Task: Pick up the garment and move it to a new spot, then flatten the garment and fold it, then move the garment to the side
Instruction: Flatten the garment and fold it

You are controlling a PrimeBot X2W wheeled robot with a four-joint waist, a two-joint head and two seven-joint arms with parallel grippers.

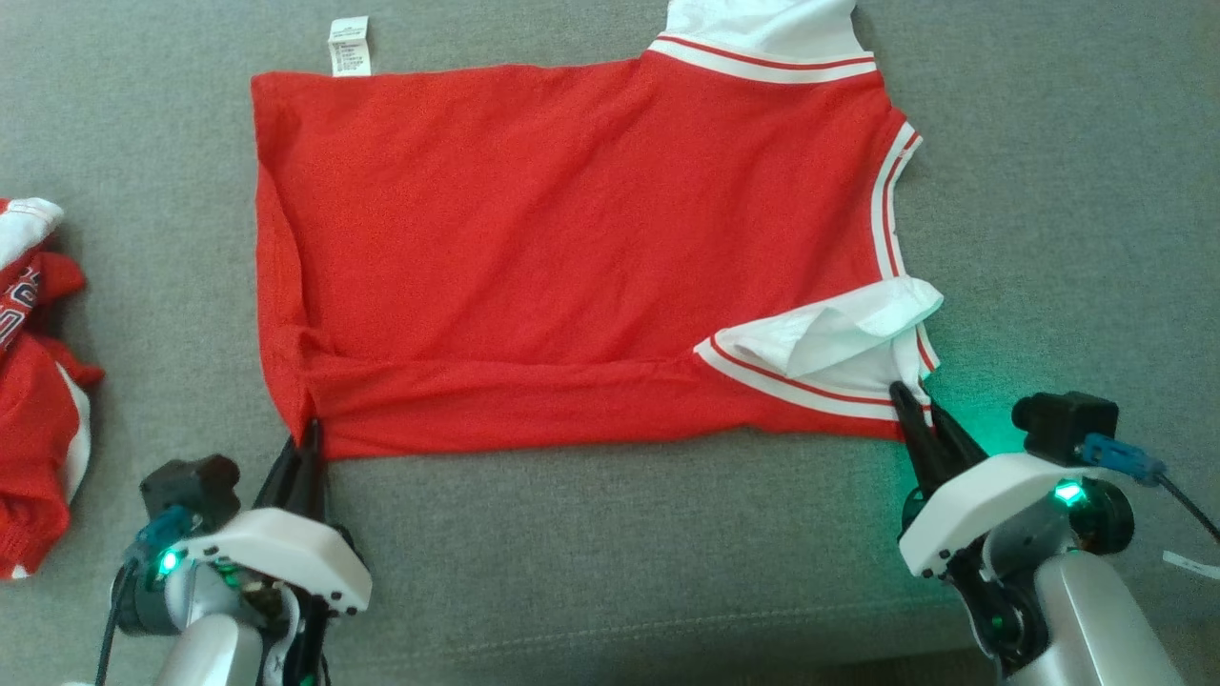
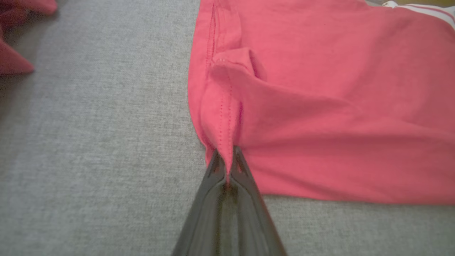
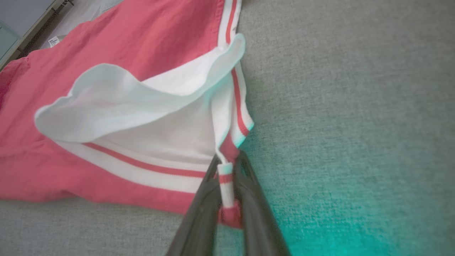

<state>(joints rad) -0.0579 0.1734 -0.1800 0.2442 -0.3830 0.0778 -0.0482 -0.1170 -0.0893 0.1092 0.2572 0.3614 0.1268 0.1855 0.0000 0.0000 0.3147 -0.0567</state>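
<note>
The red garment [image 1: 572, 238] lies spread across the middle of the head view on a grey fabric surface [image 1: 620, 553]. Its care label [image 1: 349, 46] pokes out at the upper left and its white sleeve [image 1: 839, 333] is flopped open at the lower right. The left hand [image 1: 307, 438] comes up from the lower left and is closed on the near left corner. In the left wrist view the stitched hem [image 2: 220, 117] is pinched to a narrow ridge between the two dark fingers, low at centre frame. The right hand [image 1: 920, 410] rises from the lower right and is likewise clamped on cloth. In the right wrist view a strip of red-and-white striped trim [image 3: 225, 177] runs down between its fingers, just below the loose sleeve. Holding both ends of the near edge at once looks deliberate. With a corner in each hand the edge can be drawn taut to smooth it, or lifted and carried over as one straight line for a fold. A shallow creased band runs along that near edge, so flattening seems unfinished. The gaping sleeve may bunch if folded as it lies. A second red-and-white garment [image 1: 33, 381] sits heaped at the left edge, well apart.
</note>
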